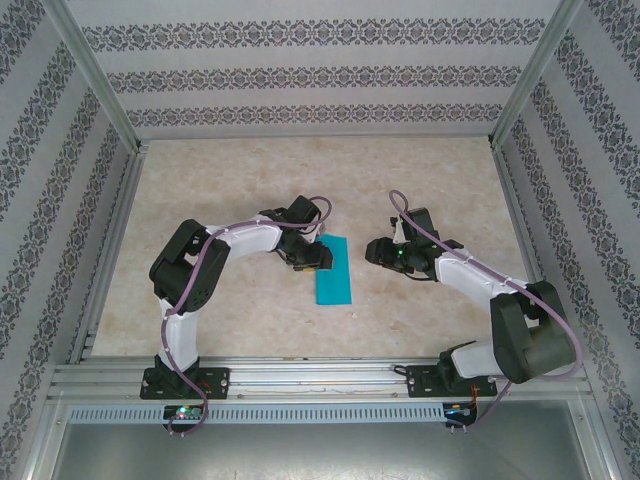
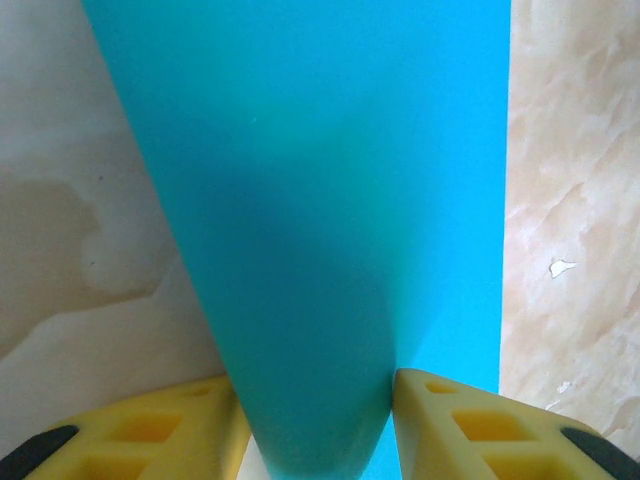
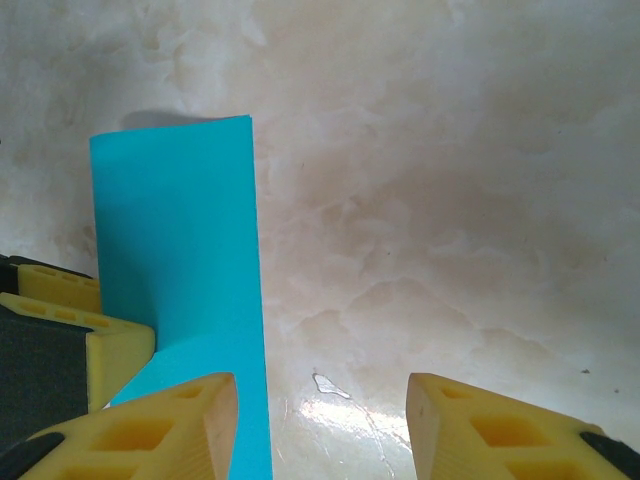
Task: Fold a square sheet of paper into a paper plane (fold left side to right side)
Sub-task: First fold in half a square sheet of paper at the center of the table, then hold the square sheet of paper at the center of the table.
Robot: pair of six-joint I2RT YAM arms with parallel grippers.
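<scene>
A: What takes up most of the scene?
B: The marbled counter point(image 1: 230, 190). At its middle lies the square sheet of paper point(image 1: 332, 272), teal, seen from above as a narrow strip between the two arms.
A: And the left gripper point(image 1: 310, 258)?
B: Closed partway on the sheet's left side, with the paper curving up between its yellow fingers point(image 2: 160, 430).
A: The right gripper point(image 1: 372, 250)?
B: Just right of the sheet and apart from it. Its fingers are parted with bare counter between them, and it holds nothing.

The left fingers point(image 1: 312, 262) touch the square sheet of paper point(image 1: 334, 278), the right fingers point(image 1: 371, 250) near.
</scene>
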